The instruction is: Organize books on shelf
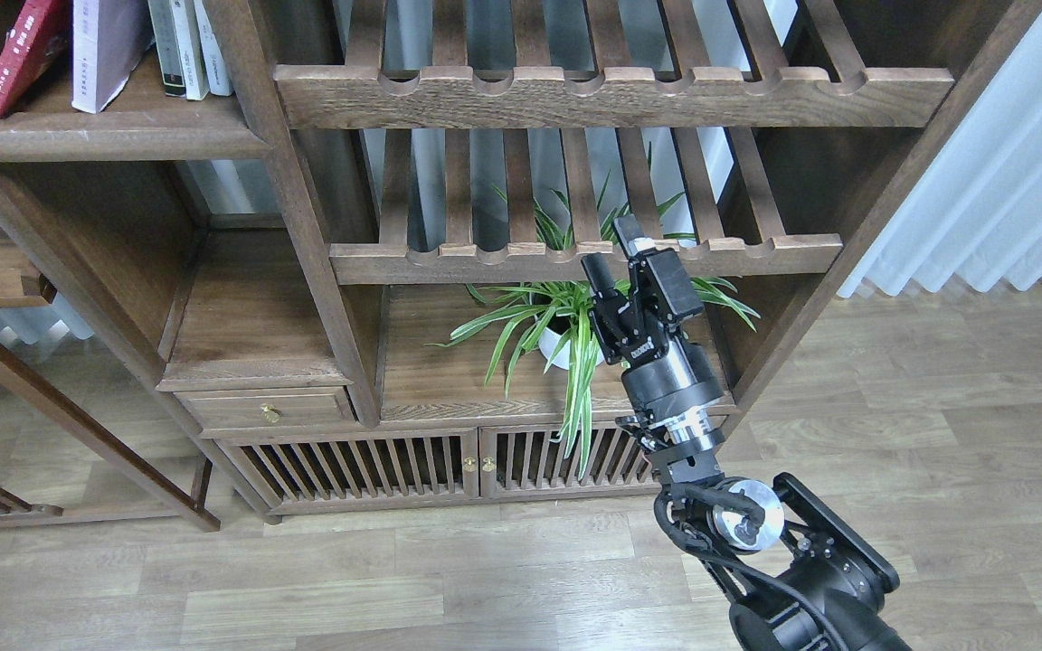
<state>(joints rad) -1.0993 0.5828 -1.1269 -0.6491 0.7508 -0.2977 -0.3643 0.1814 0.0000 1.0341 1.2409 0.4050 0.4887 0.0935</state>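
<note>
The books stand at the top left on the shelf [105, 142], a flat dark-brown board with a rounded front edge. A red book [19, 56] leans to the right against a white-and-lavender book [103, 50]. Two or three thin pale-spined books [184, 45] stand to their right against the post. I see no dark maroon book. My right gripper [613, 253] is open and empty. It points up in front of the lower slatted rack, far to the right of and below the books. My left gripper is out of view.
Two slatted racks with notched rails [611, 95] [575, 260] fill the middle of the bookcase. A potted spider plant [548, 330] stands right behind my gripper. Below are a small drawer [268, 409] and slatted cabinet doors [431, 466]. White curtains [1009, 181] hang at the right.
</note>
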